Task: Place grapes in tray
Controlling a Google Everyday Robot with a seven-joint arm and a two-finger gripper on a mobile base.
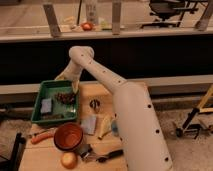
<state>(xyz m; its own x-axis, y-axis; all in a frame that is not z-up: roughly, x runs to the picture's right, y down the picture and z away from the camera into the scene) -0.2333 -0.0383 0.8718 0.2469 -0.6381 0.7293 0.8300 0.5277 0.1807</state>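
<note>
The green tray (44, 118) stands at the table's left side. The dark red-purple grapes (64, 97) lie inside it near its right wall, next to a small blue-grey block (46, 106). My white arm reaches from the lower right up and over to the tray. My gripper (71, 89) hangs at the tray's far right corner, just above and right of the grapes. I cannot tell whether it touches them.
A brown-orange bowl (68, 136) sits in front of the tray. A yellow-brown onion (69, 160) lies at the front edge. A carrot (41, 137), a banana (103, 126), a grey sponge (90, 124), a small metal cup (94, 104) and a black-handled tool (107, 156) lie on the wooden table.
</note>
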